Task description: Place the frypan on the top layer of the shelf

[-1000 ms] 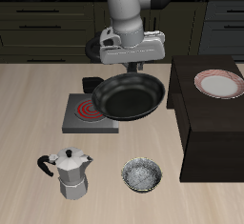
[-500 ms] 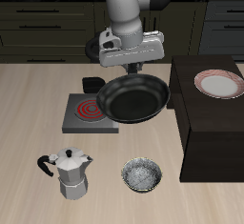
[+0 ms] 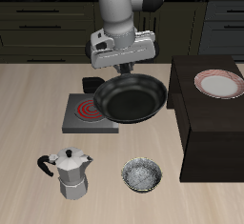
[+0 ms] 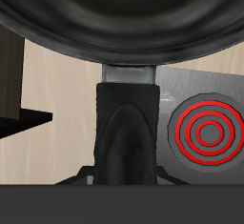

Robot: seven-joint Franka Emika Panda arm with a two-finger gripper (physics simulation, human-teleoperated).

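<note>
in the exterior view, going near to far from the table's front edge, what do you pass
small speckled bowl and moka pot → burner plate → frypan, held in the air by the gripper. The shelf runs through most of that depth, so it has no single place.

The frypan (image 3: 130, 96) covered part of the burner plate (image 3: 78, 119), and its handle (image 4: 126, 132) hid the gripper's fingertips. The shelf (image 3: 214, 132) ran off the picture's edge. The wrist view cut off the pan's rim.
</note>
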